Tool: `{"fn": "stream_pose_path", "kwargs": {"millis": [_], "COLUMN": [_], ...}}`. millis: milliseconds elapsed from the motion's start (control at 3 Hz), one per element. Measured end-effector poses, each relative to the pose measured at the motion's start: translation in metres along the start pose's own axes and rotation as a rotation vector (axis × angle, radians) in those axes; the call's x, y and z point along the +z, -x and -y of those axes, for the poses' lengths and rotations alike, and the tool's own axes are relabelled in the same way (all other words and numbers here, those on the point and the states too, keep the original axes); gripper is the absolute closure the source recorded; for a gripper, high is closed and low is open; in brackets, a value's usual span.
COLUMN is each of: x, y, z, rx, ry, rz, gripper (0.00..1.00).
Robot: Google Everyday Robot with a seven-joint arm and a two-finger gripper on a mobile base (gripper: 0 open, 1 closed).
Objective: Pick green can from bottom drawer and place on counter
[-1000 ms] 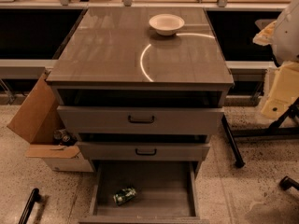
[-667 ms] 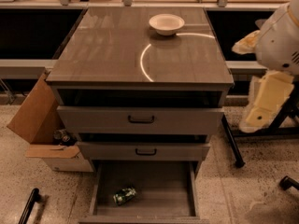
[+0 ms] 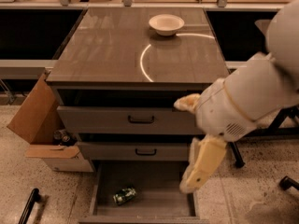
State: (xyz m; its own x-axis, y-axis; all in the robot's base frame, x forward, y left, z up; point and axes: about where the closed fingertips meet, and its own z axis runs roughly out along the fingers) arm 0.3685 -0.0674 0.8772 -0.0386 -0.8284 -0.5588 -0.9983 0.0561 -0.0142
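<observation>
Claw [image 3: 198, 169] hangs below the worktop's front right corner, over the right side of the bottom drawer [image 3: 156, 183]. It is spread. Nothing seen in it.

Green can [image 3: 124, 195] lies on its side on the drawer floor, left of middle and toward the front, well apart from the claw. Drawer is pulled out.

Step in hand, as I judge it: the reach for the can. Carry the claw leftward and down, clear of the two drawer fronts [image 3: 140, 120] above. Come at the can across its round body, since it may roll.

Worktop [image 3: 107, 45] has free room along its front edge. White bowl [image 3: 166, 24] sits near the far edge, just right of middle; set down away from it.
</observation>
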Motion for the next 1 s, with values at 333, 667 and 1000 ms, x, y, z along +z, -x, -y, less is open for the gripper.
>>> {"fn": "stream_pose_path", "kwargs": {"millis": [333, 667, 1000], "x": [0.026, 0.026, 0.06], "y": [-0.007, -0.008, -0.023], "z": [-0.023, -0.023, -0.023], "rx": [0.032, 0.032, 0.054], "ry": [0.073, 0.072, 0.095], "rz": [0.007, 0.005, 0.001], "gripper": [0.0, 0.0, 0.0]}}
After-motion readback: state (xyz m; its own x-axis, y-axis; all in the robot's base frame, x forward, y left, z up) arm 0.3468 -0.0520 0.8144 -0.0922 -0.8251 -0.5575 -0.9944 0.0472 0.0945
